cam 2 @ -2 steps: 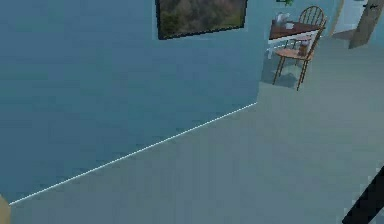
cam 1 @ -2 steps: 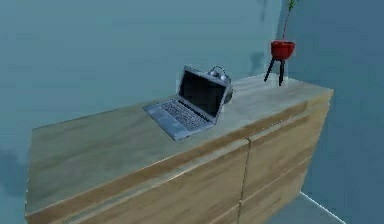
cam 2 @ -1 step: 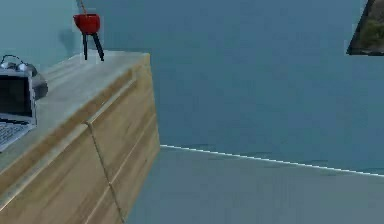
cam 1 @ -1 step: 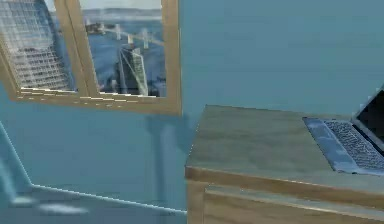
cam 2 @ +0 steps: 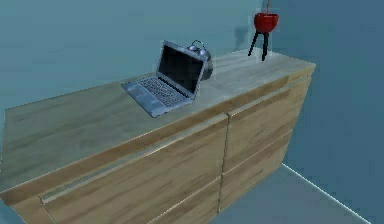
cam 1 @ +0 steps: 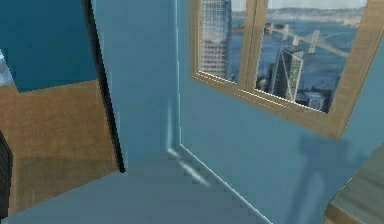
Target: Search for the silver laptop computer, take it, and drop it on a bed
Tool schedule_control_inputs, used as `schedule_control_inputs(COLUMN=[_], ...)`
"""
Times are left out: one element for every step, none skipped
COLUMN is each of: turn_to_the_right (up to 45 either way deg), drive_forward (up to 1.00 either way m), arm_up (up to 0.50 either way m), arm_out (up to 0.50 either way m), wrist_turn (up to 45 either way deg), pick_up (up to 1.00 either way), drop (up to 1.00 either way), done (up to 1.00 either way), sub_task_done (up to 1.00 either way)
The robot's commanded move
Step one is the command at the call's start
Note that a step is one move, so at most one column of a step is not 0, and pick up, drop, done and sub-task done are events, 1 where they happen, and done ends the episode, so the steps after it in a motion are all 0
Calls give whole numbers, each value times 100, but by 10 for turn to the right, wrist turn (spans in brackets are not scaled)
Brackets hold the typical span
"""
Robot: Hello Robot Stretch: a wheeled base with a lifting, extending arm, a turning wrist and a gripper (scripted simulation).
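Observation:
A silver laptop [cam 2: 168,78] stands with its lid up and its dark screen lit by nothing, on top of a long wooden dresser [cam 2: 150,150] in the arm side view. It sits a little left of the dresser's middle, near the back wall. A small grey rounded object [cam 2: 203,62] rests just behind the laptop's lid.
A red bowl-shaped object on dark legs [cam 2: 264,30] stands at the dresser's far right end. In the forward view a blue wall corner [cam 1: 175,90] faces me, with a wood-framed window [cam 1: 285,60] on its right. A doorway to a wooden floor [cam 1: 55,130] lies at left.

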Motion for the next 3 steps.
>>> schedule_control_inputs(turn_to_the_right=[0, 0, 0], drive_forward=[0, 0, 0], arm_up=[50, 38, 0], arm_out=[0, 0, 42], wrist_turn=[0, 0, 0], pick_up=[0, 0, 0], drop=[0, 0, 0], done=[0, 0, 0], sub_task_done=[0, 0, 0])
